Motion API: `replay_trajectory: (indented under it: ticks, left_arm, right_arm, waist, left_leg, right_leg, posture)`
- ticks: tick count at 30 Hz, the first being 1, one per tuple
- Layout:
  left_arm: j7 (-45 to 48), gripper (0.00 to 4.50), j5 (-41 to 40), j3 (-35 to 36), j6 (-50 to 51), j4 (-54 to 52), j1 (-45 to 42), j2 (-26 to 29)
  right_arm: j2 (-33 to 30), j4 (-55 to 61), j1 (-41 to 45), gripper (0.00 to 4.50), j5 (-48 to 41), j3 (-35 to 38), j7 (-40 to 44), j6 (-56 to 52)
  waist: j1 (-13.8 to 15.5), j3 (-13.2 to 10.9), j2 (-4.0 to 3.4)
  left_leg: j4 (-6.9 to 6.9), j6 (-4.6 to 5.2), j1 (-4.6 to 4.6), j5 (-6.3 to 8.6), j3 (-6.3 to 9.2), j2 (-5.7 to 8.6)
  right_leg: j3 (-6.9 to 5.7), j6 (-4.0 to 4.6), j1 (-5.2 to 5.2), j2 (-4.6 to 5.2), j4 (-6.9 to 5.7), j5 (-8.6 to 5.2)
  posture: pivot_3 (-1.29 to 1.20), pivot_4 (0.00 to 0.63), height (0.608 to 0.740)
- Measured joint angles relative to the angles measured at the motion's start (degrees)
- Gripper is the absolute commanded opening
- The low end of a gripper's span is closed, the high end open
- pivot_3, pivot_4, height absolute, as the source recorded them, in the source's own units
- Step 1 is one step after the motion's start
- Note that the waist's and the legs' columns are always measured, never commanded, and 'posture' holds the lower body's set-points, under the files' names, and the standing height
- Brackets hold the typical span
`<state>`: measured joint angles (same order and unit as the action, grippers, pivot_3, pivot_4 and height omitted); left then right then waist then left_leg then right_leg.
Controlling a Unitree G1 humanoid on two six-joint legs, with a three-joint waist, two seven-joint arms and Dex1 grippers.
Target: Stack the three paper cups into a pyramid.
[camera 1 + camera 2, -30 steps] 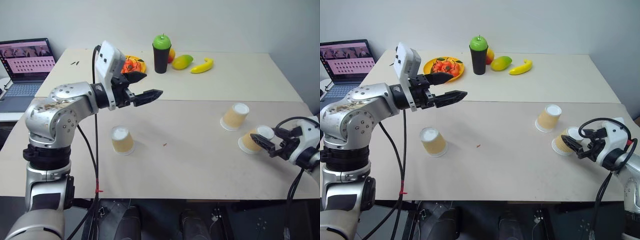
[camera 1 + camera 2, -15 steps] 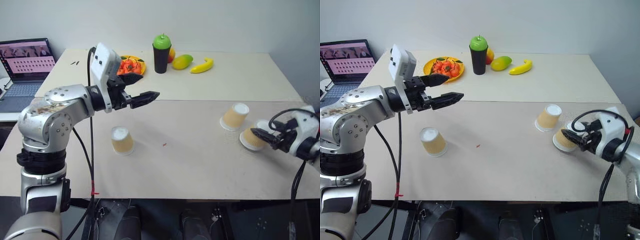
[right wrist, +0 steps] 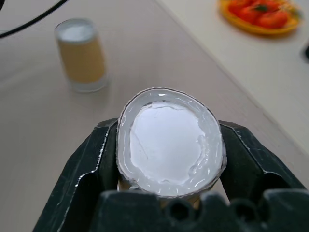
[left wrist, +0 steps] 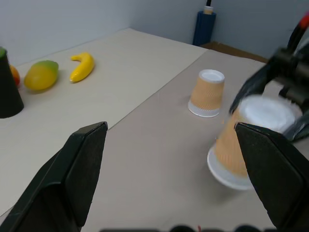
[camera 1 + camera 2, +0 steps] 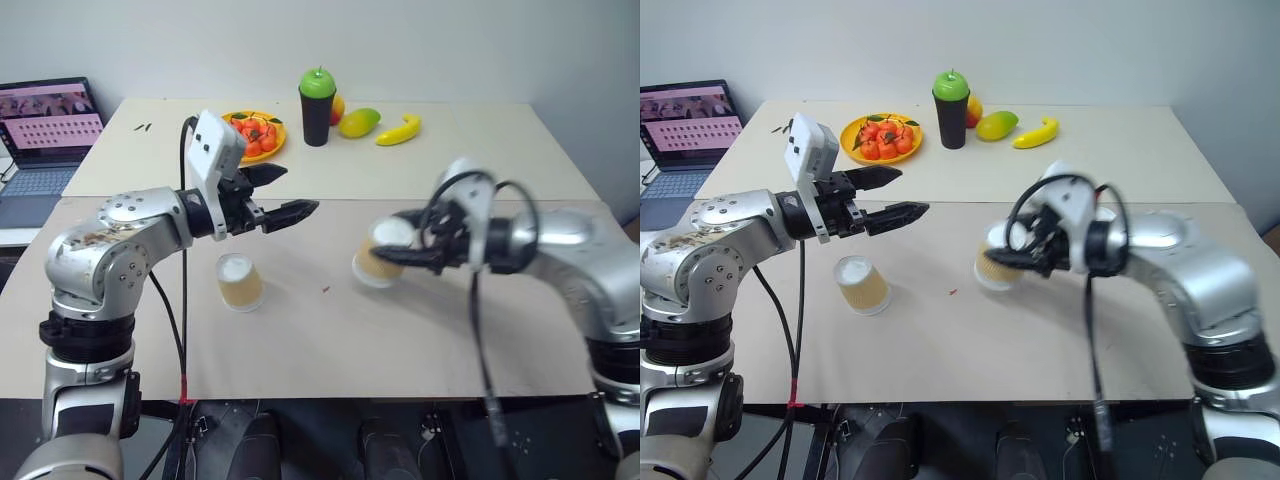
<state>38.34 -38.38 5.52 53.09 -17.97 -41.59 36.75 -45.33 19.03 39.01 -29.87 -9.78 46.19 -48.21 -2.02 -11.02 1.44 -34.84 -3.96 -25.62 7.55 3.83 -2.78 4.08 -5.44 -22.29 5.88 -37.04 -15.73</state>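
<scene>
Right tool (image 5: 400, 255) is clamped on a paper cup (image 5: 381, 252), and the right wrist view makes it plain: black fingers (image 3: 244, 159) press on both sides, and the squeezed white base (image 3: 170, 141) bulges out of round. That held cup rides upside down, tilted, over the middle of the desk (image 5: 330, 340), smeared with motion blur; whether its rim touches the surface, I cannot tell.

Left tool (image 5: 285, 195) hangs above the desk with its two fingers spread wide and nothing between them, pointing across toward the right arm. Just below it, a second cup (image 5: 240, 281) stands upside down on the desk, upright and on its own.

In the left wrist view, the third cup (image 4: 206, 93) sits inverted and upright, farther along the desk beyond the held one, apart from it and untouched. In the head views the right arm covers most of it. So it's three cups in three separate places: none beside another, none on top.

At the back of the desk there's an orange plate (image 5: 853, 133) of tomatoes, a black cup (image 5: 317, 115) with a green apple (image 5: 317, 82) perched on top, a mango (image 5: 358, 122) and a banana (image 5: 398, 131) in a row. A laptop (image 5: 45, 135) with its screen lit sits off to the left, on a separate surface.
</scene>
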Motion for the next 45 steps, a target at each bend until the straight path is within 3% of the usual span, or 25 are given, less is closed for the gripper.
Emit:
replay_trajectory:
  ticks: [10,19,21,22,24,27,33,39,42,45]
  left_arm:
    - [-2.73,4.50,-1.61,2.85,2.05,-5.40,3.20,2.16]
    - [-4.11,4.50,-3.12,4.21,3.25,-8.21,6.10,3.65]
    - [-4.43,4.50,-3.46,4.35,3.25,-8.58,6.09,3.64]
    - [-4.55,4.50,-3.54,4.35,3.25,-8.63,6.09,3.62]
    - [-5.03,4.50,-3.70,4.34,3.24,-8.67,6.09,3.58]
    - [-5.18,4.50,-3.70,4.25,3.12,-8.66,6.09,3.44]
    - [-5.00,4.50,-3.23,3.11,2.10,-8.13,6.09,3.29]
    - [-3.90,4.50,-3.19,1.72,1.95,-6.84,5.91,3.29]
    - [-3.10,4.50,-2.45,0.90,0.92,-5.55,5.45,3.27]
    - [-2.47,4.50,-1.92,-0.03,0.15,-3.77,4.75,3.09]
  right_arm:
    - [10.79,-15.63,5.47,2.60,9.60,-6.69,2.49,9.87]
    - [15.32,-18.61,5.75,2.60,11.71,-7.18,4.70,10.54]
    - [16.56,-20.10,5.75,3.57,12.90,-7.15,3.74,10.76]
    - [16.93,-20.72,5.75,3.69,13.16,-7.15,3.52,10.88]
    - [17.12,-21.58,5.75,4.39,13.93,-7.08,3.25,10.99]
    - [16.90,-21.83,5.75,4.49,13.97,-6.17,3.30,10.97]
    - [14.80,-21.80,7.85,4.49,11.95,0.17,3.16,7.70]
    - [13.57,-24.11,17.71,4.49,2.90,16.58,-1.85,-1.46]
    - [6.32,-26.82,19.94,4.49,0.88,23.41,-2.98,-3.85]
    - [0.11,-27.16,17.16,4.49,2.21,24.52,-2.63,-3.30]
  waist:
    - [-0.39,0.00,0.00]
    - [-0.24,0.00,0.00]
    - [-0.28,0.00,0.00]
    - [-0.30,0.00,0.00]
    - [-0.29,0.00,0.00]
    - [-0.28,0.00,0.00]
    - [-0.28,0.00,0.00]
    - [-0.29,-0.01,0.00]
    - [0.68,-0.01,0.00]
    - [0.99,0.00,0.00]
  left_leg:
    - [0.05,0.00,0.06,0.00,0.02,-0.01]
    - [0.04,0.00,0.06,0.00,0.03,-0.02]
    - [0.04,-0.01,0.08,0.00,0.03,-0.02]
    - [0.05,-0.01,0.08,0.00,0.03,-0.02]
    - [0.06,-0.01,0.08,0.00,0.03,-0.02]
    - [0.07,-0.01,0.07,0.00,0.03,-0.01]
    - [0.06,-0.01,0.08,0.00,0.03,-0.01]
    - [0.13,0.00,0.08,0.00,0.03,-0.02]
    - [0.15,0.01,0.05,0.01,0.02,0.00]
    - [0.15,0.04,0.05,0.03,-0.01,-0.01]
  right_leg:
    - [0.00,0.01,0.01,-0.02,-0.05,0.00]
    - [-0.02,0.01,0.01,-0.02,-0.06,0.01]
    - [-0.02,0.02,0.01,-0.02,-0.07,0.01]
    - [-0.02,0.02,0.01,-0.02,-0.08,0.01]
    - [-0.02,0.02,0.01,-0.02,-0.07,0.01]
    - [-0.02,0.02,0.01,-0.02,-0.06,0.01]
    - [-0.02,0.03,0.01,-0.03,-0.08,0.02]
    - [-0.02,0.03,0.00,-0.02,-0.05,0.01]
    - [-0.04,0.03,0.01,-0.01,0.04,0.00]
    - [-0.03,0.04,0.01,-0.01,0.06,0.00]
  posture:
    - [0.00,0.150,0.735]
    - [0.00,0.150,0.735]
    - [0.00,0.150,0.735]
    - [0.00,0.150,0.735]
    - [0.00,0.150,0.735]
    - [0.00,0.150,0.735]
    - [0.00,0.150,0.735]
    - [0.00,0.150,0.735]
    - [0.00,0.150,0.735]
    - [0.00,0.150,0.735]
